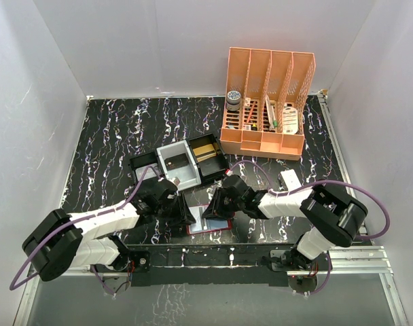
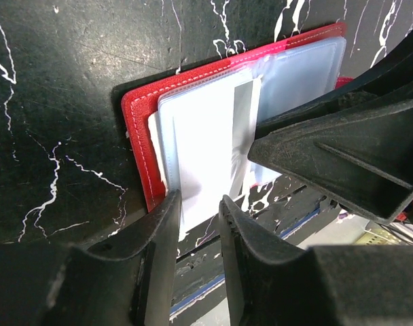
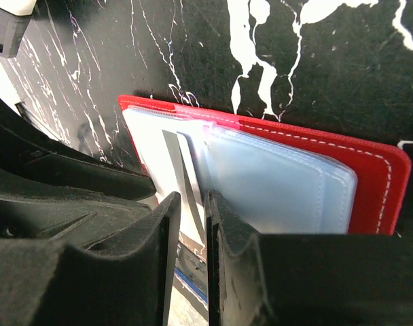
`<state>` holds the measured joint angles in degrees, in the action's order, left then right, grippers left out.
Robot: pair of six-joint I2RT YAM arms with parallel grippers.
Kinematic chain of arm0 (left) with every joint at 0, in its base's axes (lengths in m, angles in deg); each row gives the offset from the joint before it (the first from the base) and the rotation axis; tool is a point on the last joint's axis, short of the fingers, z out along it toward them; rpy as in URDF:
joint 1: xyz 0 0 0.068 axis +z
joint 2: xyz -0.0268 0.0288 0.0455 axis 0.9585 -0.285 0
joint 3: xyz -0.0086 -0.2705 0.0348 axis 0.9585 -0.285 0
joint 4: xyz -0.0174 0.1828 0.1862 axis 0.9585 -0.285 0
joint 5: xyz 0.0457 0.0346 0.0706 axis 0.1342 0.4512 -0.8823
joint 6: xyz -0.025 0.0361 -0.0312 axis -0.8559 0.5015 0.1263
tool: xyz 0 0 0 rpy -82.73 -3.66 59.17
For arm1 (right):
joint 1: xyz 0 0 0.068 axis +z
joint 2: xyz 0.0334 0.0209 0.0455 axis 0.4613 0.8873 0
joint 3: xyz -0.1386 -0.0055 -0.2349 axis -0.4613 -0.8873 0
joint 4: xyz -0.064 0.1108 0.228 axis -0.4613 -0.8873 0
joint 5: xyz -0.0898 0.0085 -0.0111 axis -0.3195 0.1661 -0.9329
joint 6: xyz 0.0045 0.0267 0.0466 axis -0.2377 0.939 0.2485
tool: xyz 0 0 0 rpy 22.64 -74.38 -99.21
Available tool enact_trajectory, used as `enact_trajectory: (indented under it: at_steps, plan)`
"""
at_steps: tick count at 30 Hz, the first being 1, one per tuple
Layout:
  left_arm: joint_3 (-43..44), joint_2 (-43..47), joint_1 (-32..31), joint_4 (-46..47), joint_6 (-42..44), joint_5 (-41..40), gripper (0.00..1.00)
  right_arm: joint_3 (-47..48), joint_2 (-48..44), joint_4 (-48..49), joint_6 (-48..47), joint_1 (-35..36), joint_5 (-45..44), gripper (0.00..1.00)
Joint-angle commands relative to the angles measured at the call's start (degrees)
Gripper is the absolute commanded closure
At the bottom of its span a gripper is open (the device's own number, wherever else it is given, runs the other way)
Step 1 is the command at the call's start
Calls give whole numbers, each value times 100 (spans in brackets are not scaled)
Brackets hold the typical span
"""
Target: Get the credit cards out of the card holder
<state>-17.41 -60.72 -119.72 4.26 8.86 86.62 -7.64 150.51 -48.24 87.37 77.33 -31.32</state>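
Observation:
The red card holder (image 1: 210, 229) lies open on the black marbled table near its front edge, clear sleeves up. It shows in the left wrist view (image 2: 140, 129) and the right wrist view (image 3: 373, 180). A pale card with a grey stripe (image 2: 206, 149) sits in the left-hand sleeves, also in the right wrist view (image 3: 155, 146). My left gripper (image 2: 201, 204) is narrowly open, its tips at the card's near edge; in the top view (image 1: 185, 214) it is at the holder's left end. My right gripper (image 3: 193, 200) stands over the middle sleeves, jaws a thin gap apart, nothing clearly pinched; it shows in the top view (image 1: 214, 206).
A black compartmented tray with a grey insert (image 1: 179, 163) stands just behind the grippers. An orange desk organizer (image 1: 267, 102) is at the back right. A small white box (image 1: 290, 180) lies just behind the right arm. The table's front rail (image 1: 213, 255) runs just below the holder.

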Motion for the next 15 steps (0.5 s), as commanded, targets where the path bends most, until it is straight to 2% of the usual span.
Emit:
enact_trajectory:
  at_steps: [1, 9, 15]
  plan:
    - [159, -175, -67, -450, 102, -202, 73, 24, 103, 52, -48, 32, 34, 81]
    - [210, -731, -224, -467, 104, -229, 81, -53, 69, 446, -27, 31, 285, 80]
    - [318, -846, -258, -687, 180, -386, 86, -126, -109, 486, -99, 19, 274, 91]
